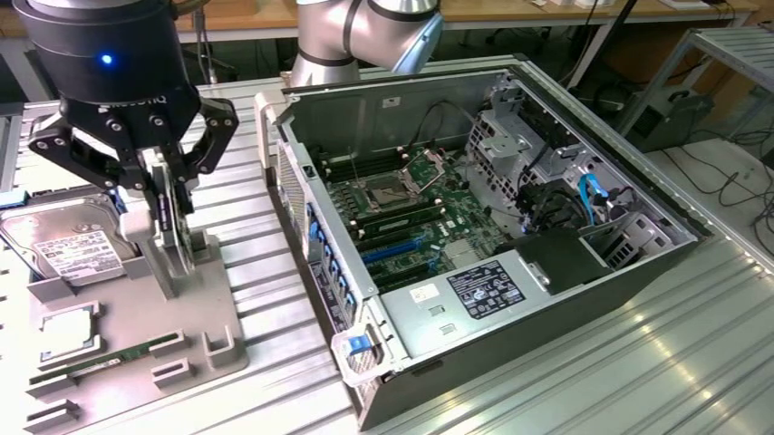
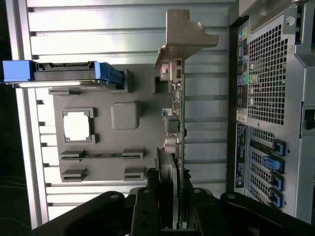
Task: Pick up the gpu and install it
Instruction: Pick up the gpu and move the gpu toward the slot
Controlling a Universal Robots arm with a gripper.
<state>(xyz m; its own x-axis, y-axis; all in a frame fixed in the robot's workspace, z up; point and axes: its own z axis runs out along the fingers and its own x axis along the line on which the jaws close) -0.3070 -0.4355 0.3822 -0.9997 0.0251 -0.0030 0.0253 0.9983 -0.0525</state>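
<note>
The claw (image 1: 169,207) stood over the exterior view's left part of the worktop (image 1: 604,381), clenched on the gpu (image 1: 177,258). One finger lay against each face of the card. The gpu stood upright on its edge, with its lower end at the slot of the grey tray (image 1: 199,335). I could not tell whether it had cleared that slot.

In the wrist view the claw (image 2: 174,216) straddled the gpu (image 2: 180,113), seen edge-on. The black fan (image 2: 166,167) was on the face turned away from the case (image 2: 275,88). The silver bracket (image 2: 184,37) was at the end farthest from the claw.

On the tray (image 2: 147,132) were other parts:
- A hard drive (image 1: 67,245), just beside the gpu at the exterior view's left. In the wrist view the hard drive (image 2: 64,73) showed blue ends.
- A square cpu (image 1: 67,333) in its own recess, also visible in the wrist view (image 2: 77,125).
- A narrow memory stick (image 1: 115,356), lying nearer the camera than the cpu.

The open case (image 1: 520,362) lay on its side just beside the tray, at the exterior view's right. Its motherboard (image 1: 405,213) faced up. The arm (image 1: 362,36) rose behind the case.
</note>
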